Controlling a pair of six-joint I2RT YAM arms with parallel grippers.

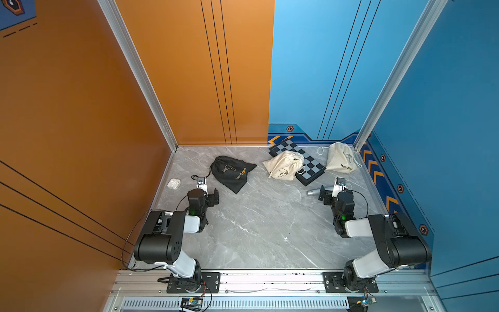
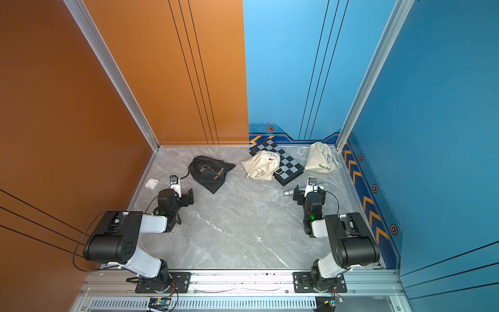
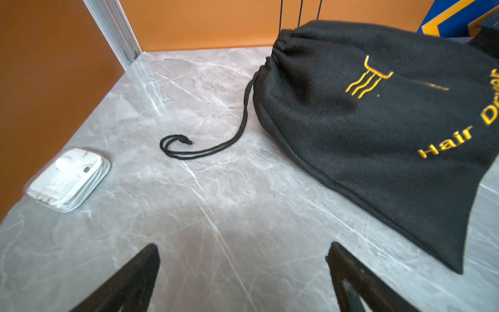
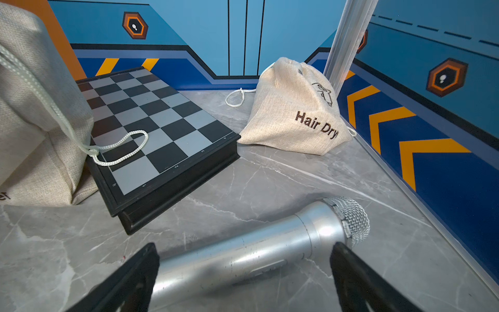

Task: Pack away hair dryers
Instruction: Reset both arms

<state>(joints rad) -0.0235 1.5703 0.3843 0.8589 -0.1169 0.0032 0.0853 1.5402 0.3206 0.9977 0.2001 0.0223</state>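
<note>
The left fingers (image 3: 140, 272) stand spread and empty, with the shut black bag (image 1: 232, 173) just ahead of them. No hair dryers lie bare. They are probably inside it, the beige bag (image 1: 283, 168) on the chessboard (image 1: 310, 164) and the corner beige bag (image 1: 340, 158). The right fingers (image 4: 135, 275), spread too, hang over a crosswise microphone (image 4: 256, 251), the beige bags beyond it.

Left arm (image 1: 159, 243) and right arm (image 1: 405, 248) sit folded; left gripper (image 3: 243, 247) and right gripper (image 4: 243, 246) gape wide, seemingly empty.
</note>
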